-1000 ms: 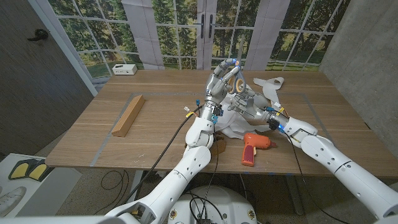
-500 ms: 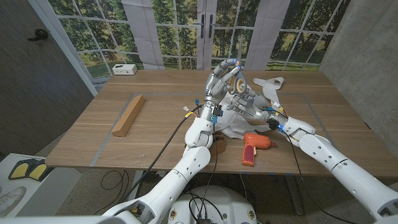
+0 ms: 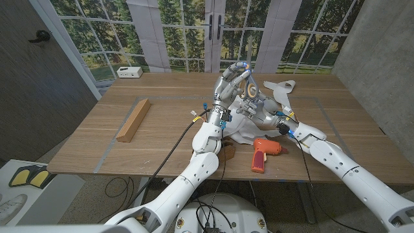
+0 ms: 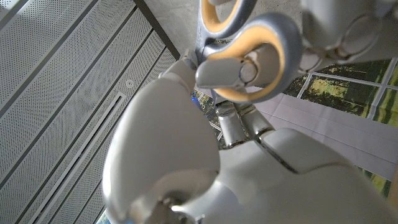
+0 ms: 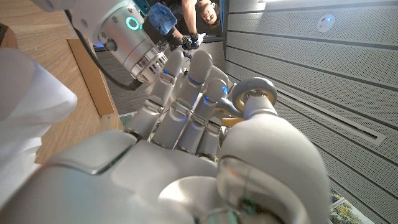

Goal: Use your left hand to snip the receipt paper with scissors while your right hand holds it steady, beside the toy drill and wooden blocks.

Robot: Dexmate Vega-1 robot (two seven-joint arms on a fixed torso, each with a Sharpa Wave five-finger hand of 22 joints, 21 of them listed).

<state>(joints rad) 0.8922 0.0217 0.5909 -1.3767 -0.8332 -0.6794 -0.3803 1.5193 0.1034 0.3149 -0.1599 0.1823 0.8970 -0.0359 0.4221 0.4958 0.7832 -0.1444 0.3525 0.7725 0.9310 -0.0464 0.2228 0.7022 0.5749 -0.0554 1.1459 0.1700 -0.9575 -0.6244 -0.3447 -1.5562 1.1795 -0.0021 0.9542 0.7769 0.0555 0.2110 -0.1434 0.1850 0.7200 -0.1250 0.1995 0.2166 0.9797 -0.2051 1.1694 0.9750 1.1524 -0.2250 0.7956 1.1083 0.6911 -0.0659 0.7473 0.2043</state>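
My left hand point(image 3: 228, 83) is raised above the table's middle and grips the scissors point(image 3: 243, 68) by their grey, orange-lined handles point(image 4: 249, 51), with a finger through one loop. My right hand point(image 3: 256, 109) is pressed close against the left hand and the scissors' loop point(image 5: 252, 93), its fingers point(image 5: 186, 93) reaching up side by side. I cannot tell whether it holds anything. The white receipt paper point(image 3: 244, 133) lies crumpled on the table under both hands, and its edge shows as paper point(image 5: 25, 112) in the right wrist view. The blades point up above the left hand's fingers.
An orange toy drill point(image 3: 264, 153) lies near the front edge, right of my left forearm. A long wooden block point(image 3: 134, 120) sits at the left and a small brown block point(image 3: 227, 153) beside my left arm. More white paper point(image 3: 279, 87) lies behind. A person point(image 5: 208, 9) stands beyond.
My right forearm has edged slightly toward the left hand. The left hand, scissors and paper have hardly moved.
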